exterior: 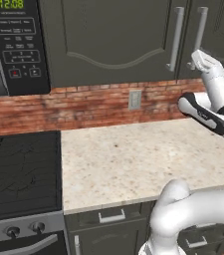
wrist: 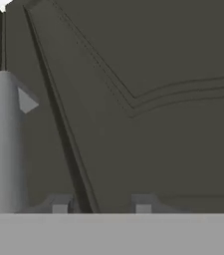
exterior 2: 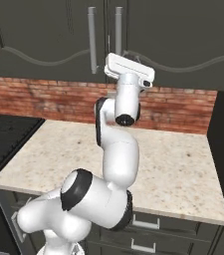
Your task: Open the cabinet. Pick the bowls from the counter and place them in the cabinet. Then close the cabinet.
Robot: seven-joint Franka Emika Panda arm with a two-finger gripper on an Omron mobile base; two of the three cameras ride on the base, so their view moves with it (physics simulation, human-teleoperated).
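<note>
Cabinet (exterior: 108, 40) doors are shut, so I judge the task finished: the bowls put away and the cabinet closed again. Counter (exterior: 133, 159) here carries no bowls. I've got the arm raised, gripper (wrist: 101, 206) close against the door, handle (wrist: 4, 144) just beside it, ungrasped. Jaws slightly apart, pinching nothing.

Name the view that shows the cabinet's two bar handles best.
The right base view: both handles stand side by side on the closed cabinet. The left base view shows them at its top right. The hand view shows one close up, cropped.
</note>
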